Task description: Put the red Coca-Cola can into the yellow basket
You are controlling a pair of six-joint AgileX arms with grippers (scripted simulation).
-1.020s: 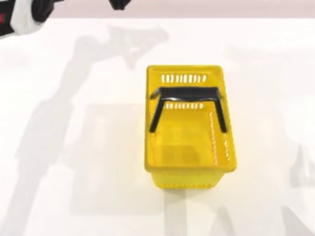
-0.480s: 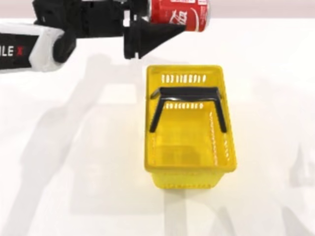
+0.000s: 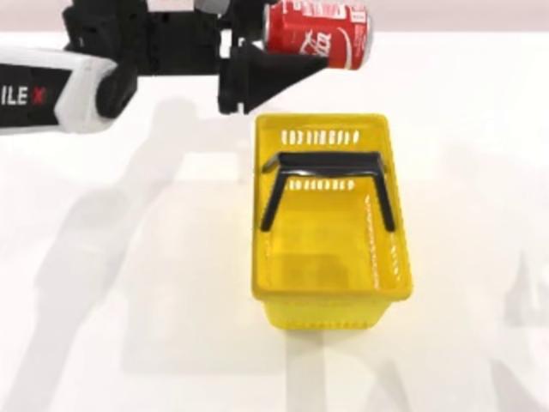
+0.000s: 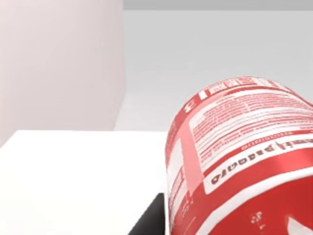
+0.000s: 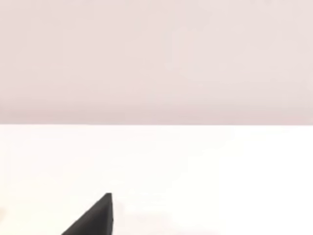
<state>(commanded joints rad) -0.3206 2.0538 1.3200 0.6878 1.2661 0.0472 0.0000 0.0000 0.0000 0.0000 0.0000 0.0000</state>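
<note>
Beyond basket's far rim: clamped Coke can (image 3: pixel 317 33).

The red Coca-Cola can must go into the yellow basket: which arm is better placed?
The left. Its gripper already holds the red aluminium Coca-Cola can, lying sideways just beyond the far rim of the yellow slotted plastic basket. The right arm is outside the top view.

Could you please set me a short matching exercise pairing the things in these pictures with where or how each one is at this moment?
Things:
1. red Coca-Cola can
2. yellow basket
3. black folding handle
4. left gripper

States:
a. stands on the table, with nothing inside
b. lies on its side, gripped, beyond the basket's far rim
c. stands raised across the basket's far half
d. shut on the can at the top view's upper edge

Pairs: 1-b, 2-a, 3-c, 4-d
</note>
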